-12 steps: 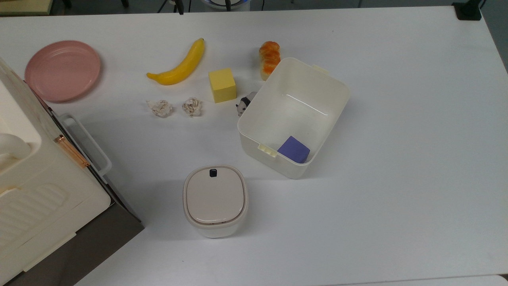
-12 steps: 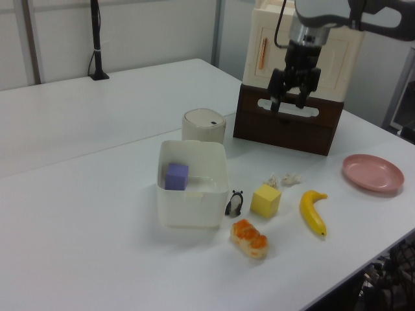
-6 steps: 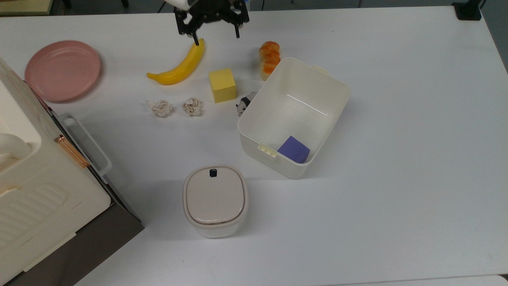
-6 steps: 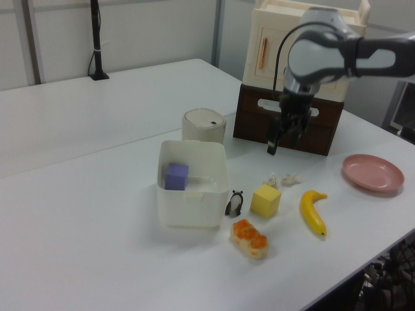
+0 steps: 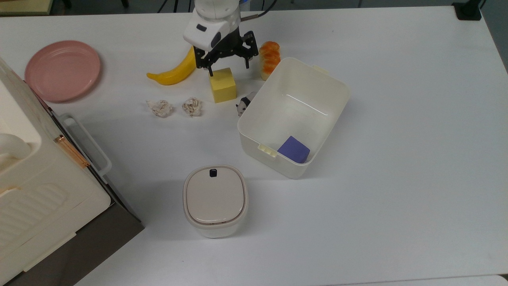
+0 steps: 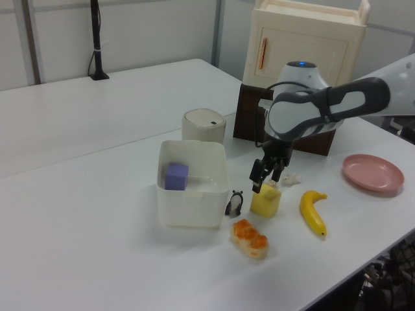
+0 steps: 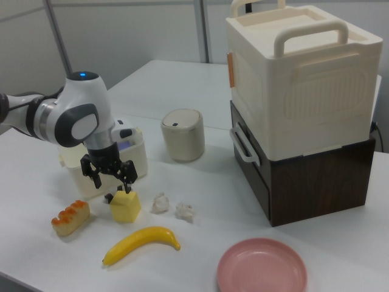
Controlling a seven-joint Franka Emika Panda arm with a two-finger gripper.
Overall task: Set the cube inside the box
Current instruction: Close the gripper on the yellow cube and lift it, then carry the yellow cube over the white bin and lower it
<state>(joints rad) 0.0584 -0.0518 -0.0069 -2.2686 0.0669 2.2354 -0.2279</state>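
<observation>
From the top view the gripper (image 5: pixel 229 66) hangs with its fingers spread wide, just over the far edge of the cube (image 5: pixel 222 85), which sits on the white table (image 5: pixel 397 159) just off the box (image 5: pixel 293 115), on the top view's left of it. A purple cube (image 5: pixel 294 149) lies inside the box in its near corner, a small panda figure (image 5: pixel 245 104) stands between the cube and the box wall, and a bread roll (image 5: pixel 269 58) lies just beyond the box's far left corner. In the left view the gripper (image 6: pixel 266 179) is open right above the cube (image 6: pixel 266 201), which stands on the left view's right of the box (image 6: pixel 192 184); a banana (image 6: pixel 312 212) lies farther out on the same side. In the right view the gripper (image 7: pixel 110 176) hovers spread over the cube (image 7: pixel 125 206), the cube resting in front of the box (image 7: pixel 130 159), with two crumpled paper balls (image 7: pixel 172 207) near it and a lidded round container (image 7: pixel 183 134) on the right view's right of the box.
</observation>
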